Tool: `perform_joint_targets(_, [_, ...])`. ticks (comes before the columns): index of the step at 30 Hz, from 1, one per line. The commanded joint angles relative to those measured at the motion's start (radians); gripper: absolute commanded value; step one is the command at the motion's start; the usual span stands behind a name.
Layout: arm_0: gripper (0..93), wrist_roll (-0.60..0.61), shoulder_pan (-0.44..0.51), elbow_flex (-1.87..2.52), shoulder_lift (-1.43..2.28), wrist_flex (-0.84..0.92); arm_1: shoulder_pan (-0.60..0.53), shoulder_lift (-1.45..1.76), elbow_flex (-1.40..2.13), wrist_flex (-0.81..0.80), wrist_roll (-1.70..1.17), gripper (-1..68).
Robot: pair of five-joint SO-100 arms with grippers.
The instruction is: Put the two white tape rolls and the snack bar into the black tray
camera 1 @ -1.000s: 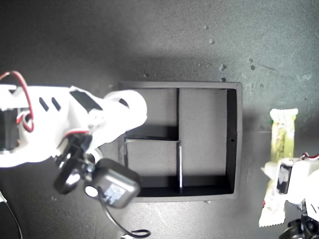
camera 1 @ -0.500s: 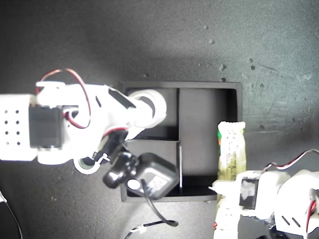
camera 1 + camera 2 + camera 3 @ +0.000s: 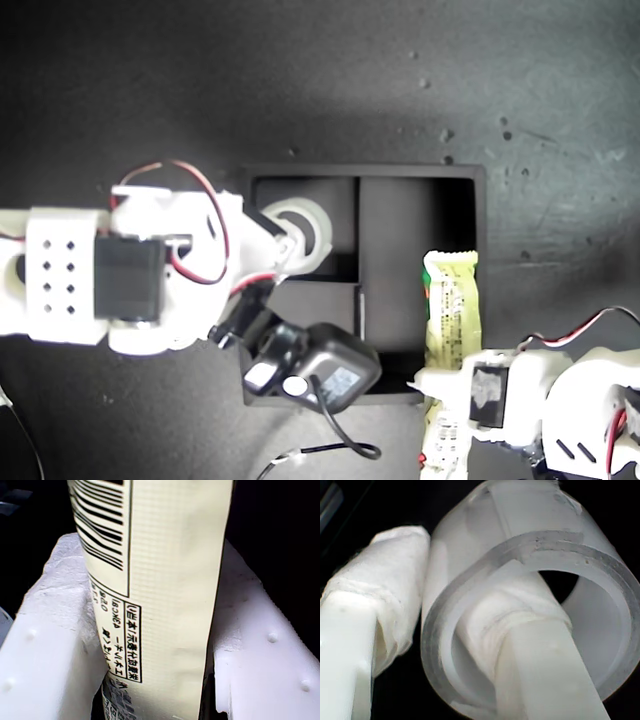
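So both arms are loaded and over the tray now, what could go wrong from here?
My first gripper holds the snack bar near one end, and the bar lies over the black tray wall at the exterior view's right; released here, it may rest on the rim. My second gripper pinches one wall of a white tape roll with a finger through its centre, so the roll may snag on opening.

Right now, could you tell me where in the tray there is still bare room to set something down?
The black tray's long compartment is bare toward the exterior view's top, above the snack bar. Its two small compartments are crowded: the tape roll and my second gripper fill one; the arm overhangs the other.
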Motion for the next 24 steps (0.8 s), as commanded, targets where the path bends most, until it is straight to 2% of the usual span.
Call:
perform_joint_targets(1, [4.2, -0.011, 0.009, -0.08, -0.003, 0.021, 0.006, 0.009, -0.026, -0.012, -0.198, 3.8])
perform_joint_targets(2, [6.7, -0.012, 0.012, -0.097, -0.012, 0.041, 0.006, 0.009, -0.023, -0.009, -0.198, 5.7])
perform_joint_targets(4, [12.7, -0.028, 0.017, -0.155, -0.046, 0.109, 0.005, 0.009, -0.017, 0.005, -0.193, 18.3])
perform_joint_targets(6, [18.1, -0.044, 0.02, -0.193, -0.067, 0.153, 0.005, 0.009, -0.012, 0.021, -0.192, 27.9])
perform_joint_targets(8, [19.9, -0.046, 0.021, -0.202, -0.067, 0.167, 0.005, 0.009, -0.014, 0.048, -0.189, 31.3])
perform_joint_targets(11, [20.1, -0.043, 0.017, -0.207, -0.031, 0.209, 0.011, 0.009, -0.044, 0.124, -0.196, 31.8])
perform_joint_targets(17, [18.1, -0.057, 0.009, -0.153, 0.166, 0.324, 0.052, 0.021, -0.23, 0.423, -0.238, 28.6])
perform_joint_targets(24, [14.5, -0.176, 0.058, 0.169, 0.52, 0.299, 0.163, 0.048, -0.486, 0.713, -0.212, 22.9])
